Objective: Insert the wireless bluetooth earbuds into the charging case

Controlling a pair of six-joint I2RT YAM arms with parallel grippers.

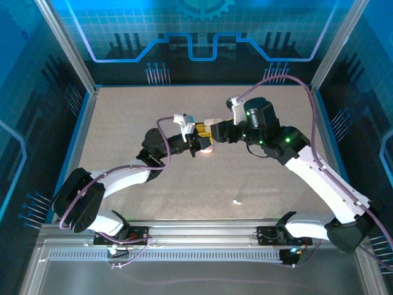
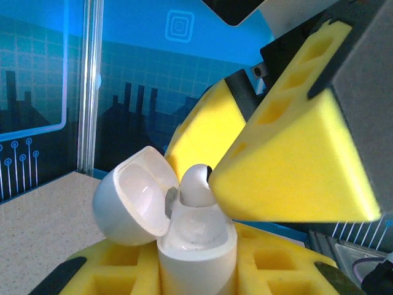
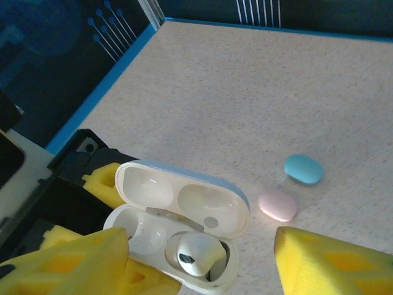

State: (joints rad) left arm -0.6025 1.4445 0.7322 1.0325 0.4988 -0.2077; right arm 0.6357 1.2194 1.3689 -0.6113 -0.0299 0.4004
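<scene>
Clamped between the left gripper's (image 1: 201, 142) yellow foam pads (image 2: 276, 264), mid-scene: a glossy white oval charging case (image 2: 196, 249), lid hinged open. Seating step in hand, by the look of it, with one small white plastic earbud (image 3: 198, 255) resting in a socket and the right gripper's (image 3: 202, 270) pads standing apart either side, touching nothing. Next, probably: press home if proud, then fetch the tiny white bit (image 1: 236, 201) lying near, right of centre, for the empty socket (image 3: 147, 236).
</scene>
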